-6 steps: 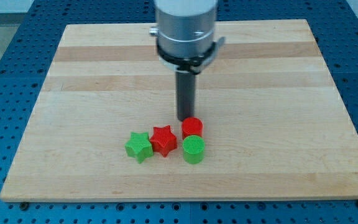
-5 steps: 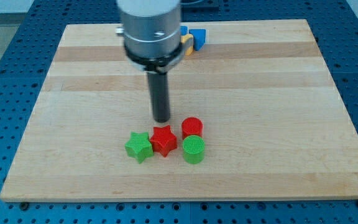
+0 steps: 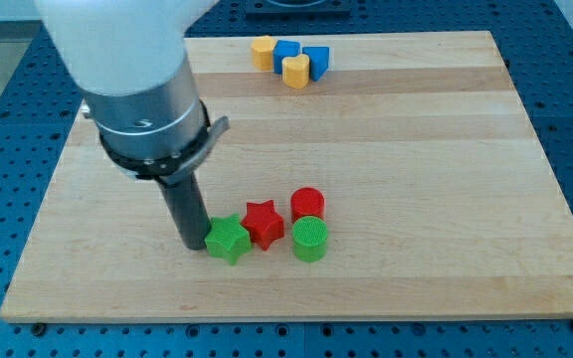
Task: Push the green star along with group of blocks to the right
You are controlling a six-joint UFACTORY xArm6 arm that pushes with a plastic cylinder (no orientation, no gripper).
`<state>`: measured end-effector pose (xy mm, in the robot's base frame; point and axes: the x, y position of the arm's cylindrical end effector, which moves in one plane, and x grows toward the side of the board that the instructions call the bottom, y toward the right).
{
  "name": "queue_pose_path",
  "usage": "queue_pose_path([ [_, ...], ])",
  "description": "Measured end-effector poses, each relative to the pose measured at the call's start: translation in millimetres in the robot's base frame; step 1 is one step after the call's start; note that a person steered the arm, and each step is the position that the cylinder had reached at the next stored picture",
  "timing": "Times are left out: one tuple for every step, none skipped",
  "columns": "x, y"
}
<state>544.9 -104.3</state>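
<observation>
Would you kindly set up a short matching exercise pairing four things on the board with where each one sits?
Things:
1. my tip
2. red star
3. green cylinder
4. blue blocks

Places:
A. just below the red cylinder
B. near the view's top edge, beside the yellow blocks
C. against the green star's left side
D. between the green star and the red cylinder

Pairs: 1-C, 2-D, 3-A, 4-B

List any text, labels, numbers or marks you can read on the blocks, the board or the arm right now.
None: no readable text anywhere in this view.
The green star, red star, red cylinder and green cylinder are plain.
The yellow and blue blocks at the view's top carry no marks.
The wooden board and the arm are unlabelled.
My tip sits against the green star's left side.
</observation>
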Motion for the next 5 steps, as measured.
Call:
queue_pose_path([
  [0, 16],
  [0, 28],
  [0, 31],
  [0, 35],
  [0, 44],
])
